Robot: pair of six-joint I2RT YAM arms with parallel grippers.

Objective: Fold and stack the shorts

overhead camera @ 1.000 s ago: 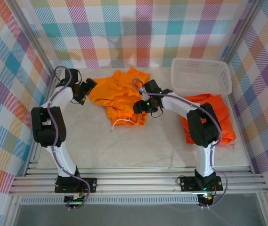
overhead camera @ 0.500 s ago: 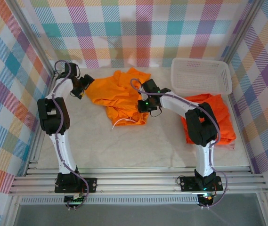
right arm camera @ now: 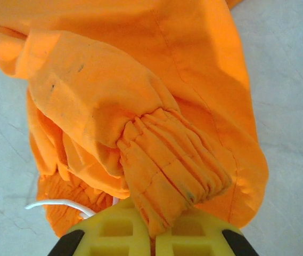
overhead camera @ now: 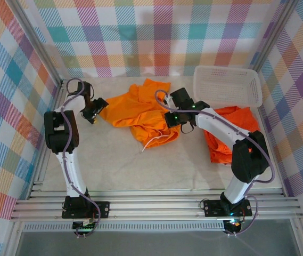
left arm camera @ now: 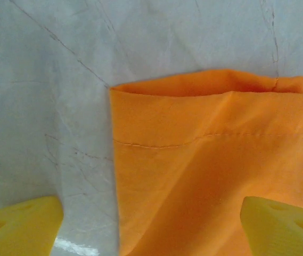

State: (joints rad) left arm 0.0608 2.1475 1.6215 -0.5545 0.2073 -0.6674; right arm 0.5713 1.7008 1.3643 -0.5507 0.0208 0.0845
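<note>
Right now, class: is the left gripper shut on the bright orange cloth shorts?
No, the left gripper stands wide open, its yellow fingers apart above the bright orange cloth shorts.

Orange shorts [overhead camera: 135,109], white drawstring [right arm camera: 55,204]; white basket [overhead camera: 228,68]; multicolour plaid walls [overhead camera: 156,32].

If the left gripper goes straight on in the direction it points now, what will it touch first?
Most likely the hemmed edge of the orange shorts, lying on the table ahead of the open left gripper. Depth is unclear.
</note>
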